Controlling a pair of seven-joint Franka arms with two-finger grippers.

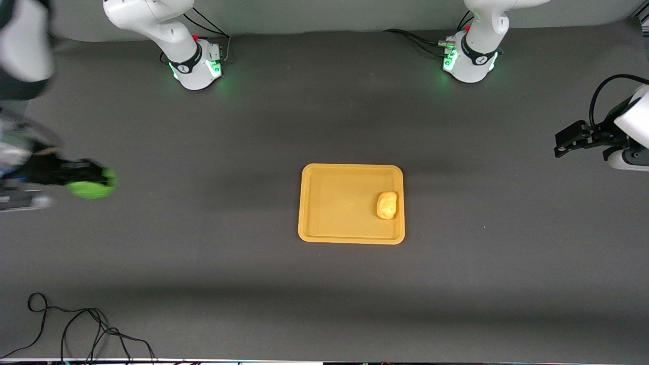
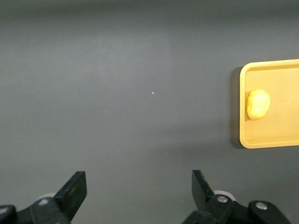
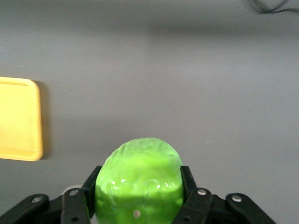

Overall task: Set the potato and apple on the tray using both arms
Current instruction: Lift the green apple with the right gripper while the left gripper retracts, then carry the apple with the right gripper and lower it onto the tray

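Note:
The yellow-orange tray [image 1: 334, 203] lies at the middle of the table. The yellow-tan potato [image 1: 387, 205] rests in it, by the rim toward the left arm's end; the left wrist view shows the potato [image 2: 258, 103] in the tray [image 2: 280, 126] too. My right gripper [image 1: 96, 180] is shut on the bright green apple [image 1: 91, 188] and holds it over bare table at the right arm's end, well away from the tray. In the right wrist view the apple [image 3: 139, 182] fills the gripper [image 3: 139, 175], with a tray corner [image 3: 18, 121] off to one side. My left gripper [image 1: 559, 144] is open and empty over the left arm's end; it also shows in its own wrist view [image 2: 138, 179].
The two arm bases [image 1: 197, 63] [image 1: 469, 61] stand along the table edge farthest from the front camera. A loose black cable [image 1: 76, 324] lies at the near corner at the right arm's end. Dark grey table surface surrounds the tray.

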